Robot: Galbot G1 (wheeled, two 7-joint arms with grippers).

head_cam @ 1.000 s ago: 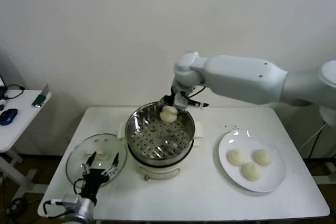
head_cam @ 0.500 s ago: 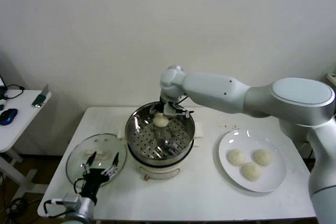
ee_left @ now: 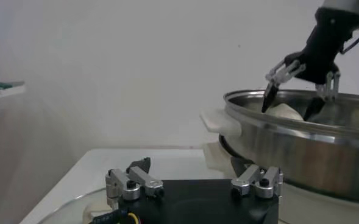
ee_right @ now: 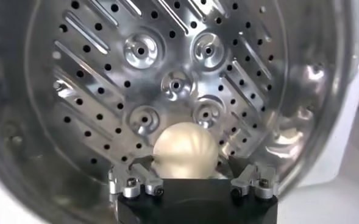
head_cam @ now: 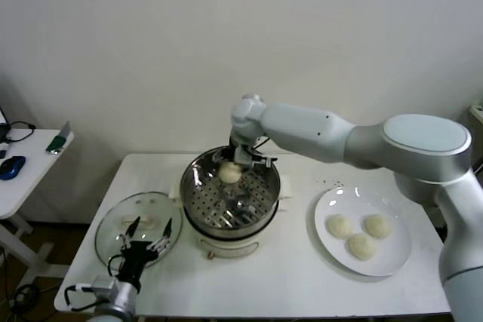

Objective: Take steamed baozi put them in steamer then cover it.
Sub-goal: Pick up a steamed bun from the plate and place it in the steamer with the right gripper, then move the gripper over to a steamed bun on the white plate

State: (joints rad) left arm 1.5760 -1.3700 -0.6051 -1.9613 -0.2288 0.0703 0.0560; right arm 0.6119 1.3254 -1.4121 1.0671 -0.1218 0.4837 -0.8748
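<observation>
Resting near the steamer [head_cam: 198, 186] rim, baozi [head_cam: 229, 173] between right gripper [head_cam: 240, 157] jaws.

No legible text, label, brand, number or sign on anything before me. The steamer [head_cam: 230, 194], its pot base, the cover [head_cam: 138, 225] at my 8 o'clock and the plate [head_cam: 392, 254] at my 4 o'clock all show plain, unmarked surfaces.
</observation>
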